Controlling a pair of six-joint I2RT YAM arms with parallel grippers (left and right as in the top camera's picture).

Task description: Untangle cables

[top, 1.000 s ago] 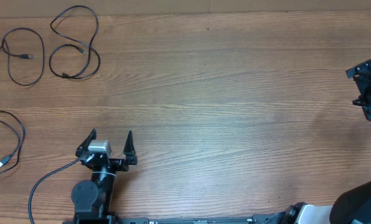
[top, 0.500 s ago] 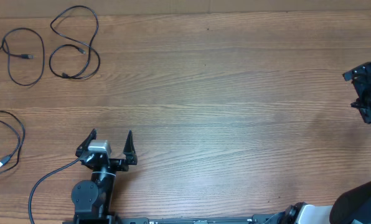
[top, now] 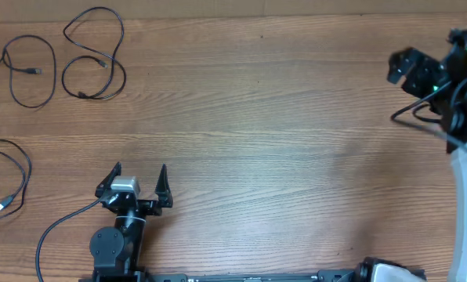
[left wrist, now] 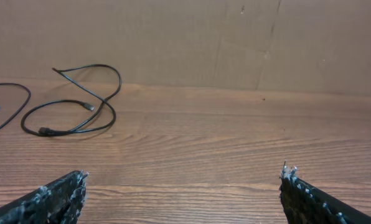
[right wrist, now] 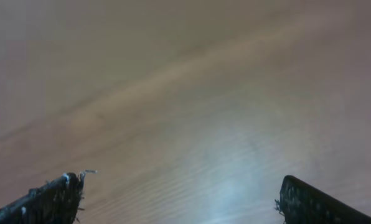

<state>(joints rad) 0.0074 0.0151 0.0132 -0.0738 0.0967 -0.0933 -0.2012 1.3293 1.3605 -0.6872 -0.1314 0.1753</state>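
Cables, three in all, lie apart from one another on the wooden surface point(top: 280, 133), all toward its left side in the overhead view. The first cable point(top: 36, 71) forms a single loose loop near the far left corner, with a small plug end inside the loop. The second cable point(top: 100, 61) lies just beside it to the right, curled into two loops that cross in a figure of eight. The third cable point(top: 1, 206) sits well apart from those two, nearer the robot at the left edge, curving round to a light plug end. No cord touches another.

Two sets of jaws show. The left jaws are near the front edge, spread wide with nothing between them, and the left wrist view looks across the wood at the second cable point(left wrist: 43, 131). The right jaws, far to the right, are blurred overhead. The right wrist view shows them wide apart, with only blurred wood grain between.
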